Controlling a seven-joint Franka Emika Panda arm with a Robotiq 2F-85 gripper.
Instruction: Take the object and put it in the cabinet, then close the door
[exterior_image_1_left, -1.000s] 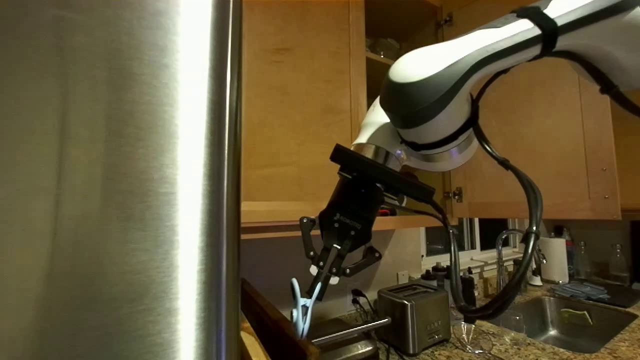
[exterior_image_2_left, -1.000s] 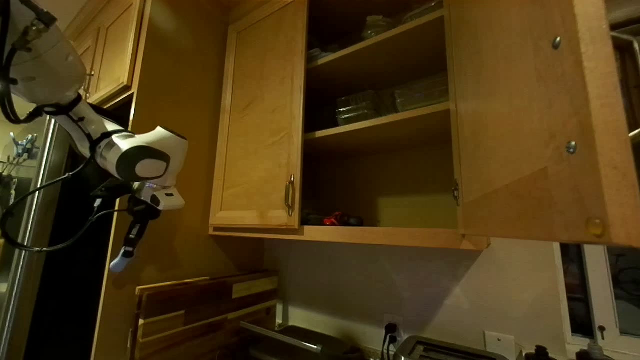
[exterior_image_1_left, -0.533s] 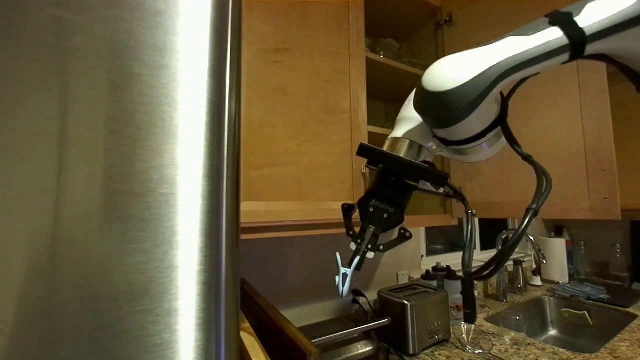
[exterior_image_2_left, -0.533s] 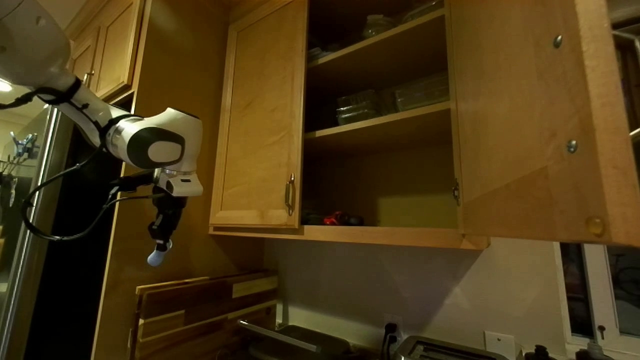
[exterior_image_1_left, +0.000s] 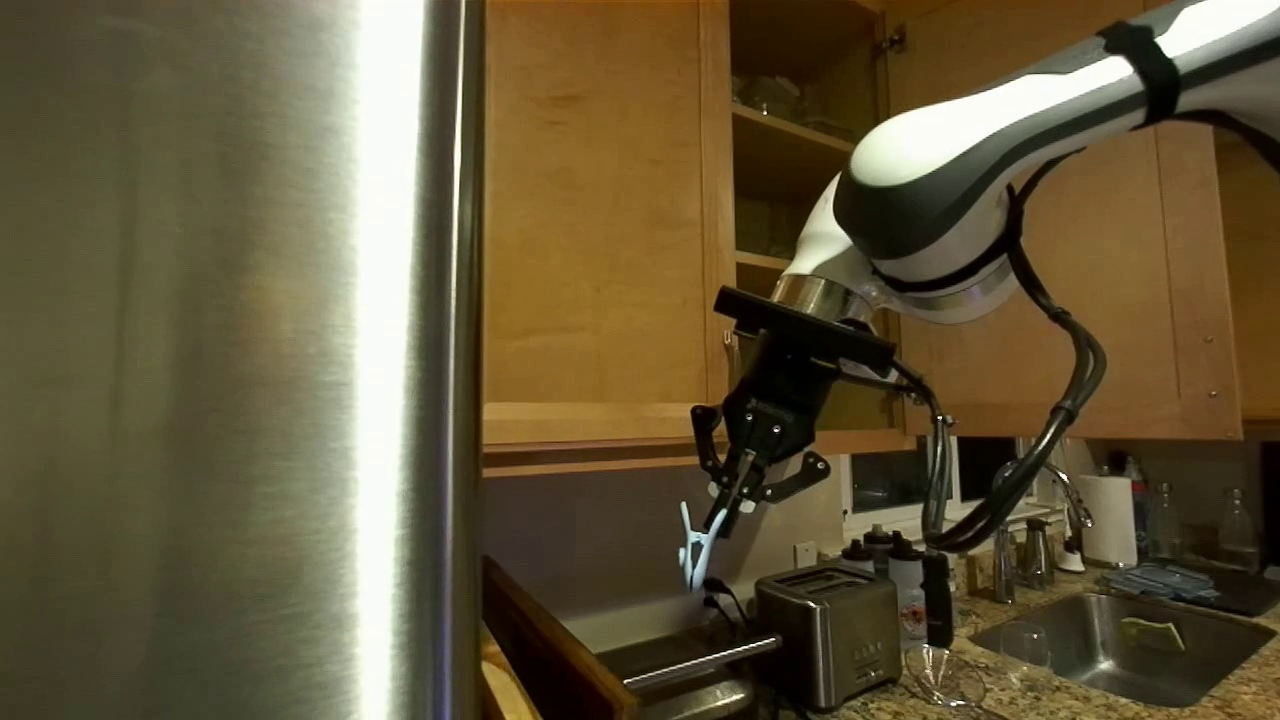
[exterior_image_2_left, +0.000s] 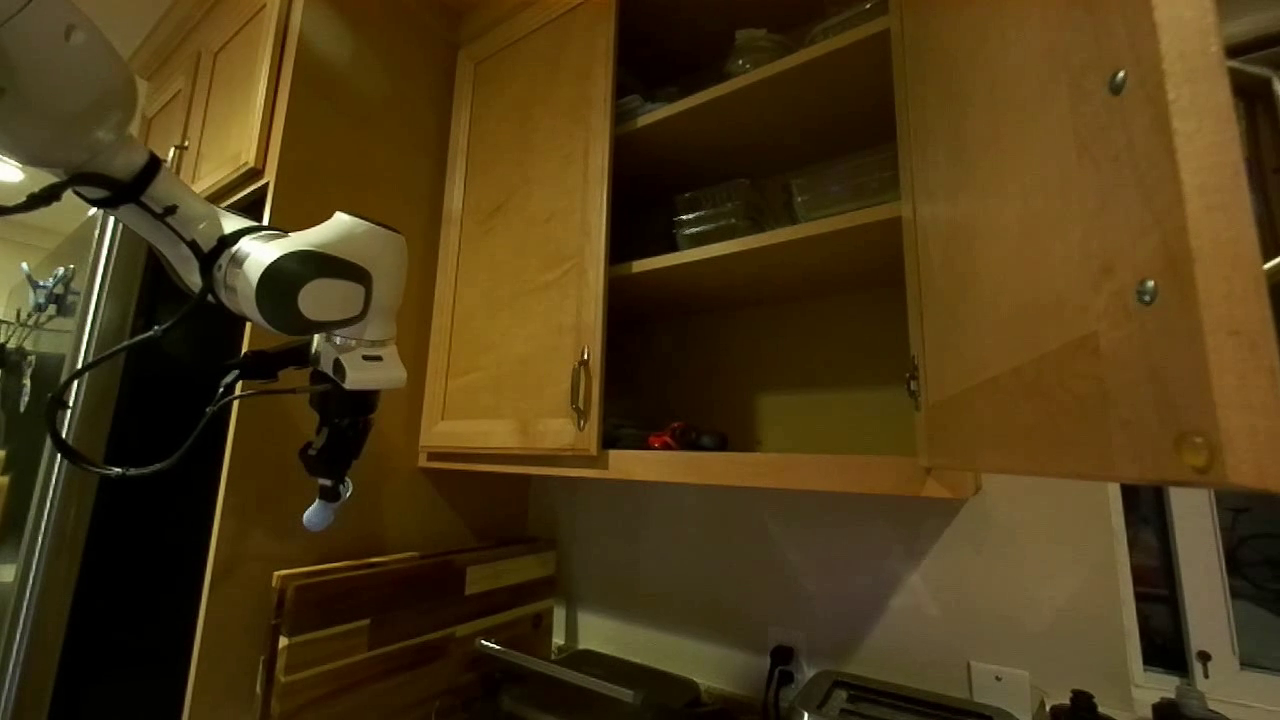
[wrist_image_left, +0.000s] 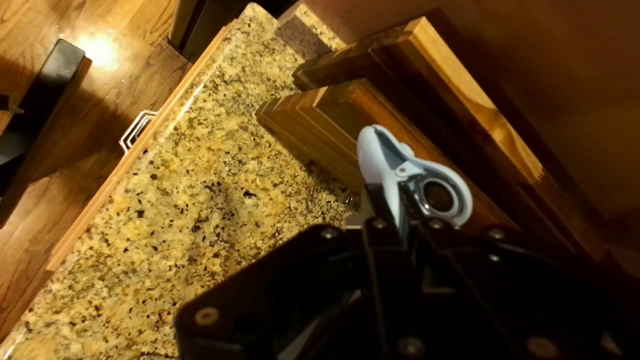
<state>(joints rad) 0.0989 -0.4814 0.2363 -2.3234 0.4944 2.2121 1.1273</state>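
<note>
A light-blue scissor-like tool (exterior_image_1_left: 700, 560) with a ring at one side shows in both exterior views (exterior_image_2_left: 320, 514) and in the wrist view (wrist_image_left: 375, 160). My gripper (exterior_image_1_left: 722, 522) is shut on one arm of it; the tool hangs off the fingertips in the air, below cabinet level. The gripper also shows in an exterior view (exterior_image_2_left: 330, 490) and in the wrist view (wrist_image_left: 400, 205). The wooden cabinet (exterior_image_2_left: 760, 470) stands to the gripper's right there, with its inner shelves exposed. Its right-hinged door (exterior_image_2_left: 1040, 250) (exterior_image_1_left: 1150, 300) stands wide open and also shows behind the arm.
The matching left door (exterior_image_2_left: 515, 250) is shut. Red and dark items (exterior_image_2_left: 672, 437) lie on the cabinet floor; glass containers (exterior_image_2_left: 715, 215) sit on a shelf. Below are wooden boards (exterior_image_2_left: 400, 620), a toaster (exterior_image_1_left: 830, 640) and a metal bar handle (exterior_image_1_left: 700, 665). A steel appliance (exterior_image_1_left: 250, 360) stands nearby.
My gripper, still holding the tool, has moved right in both exterior views and somewhat up, away from the boards. Most of this happened in the earlier half second. The door stays open.
</note>
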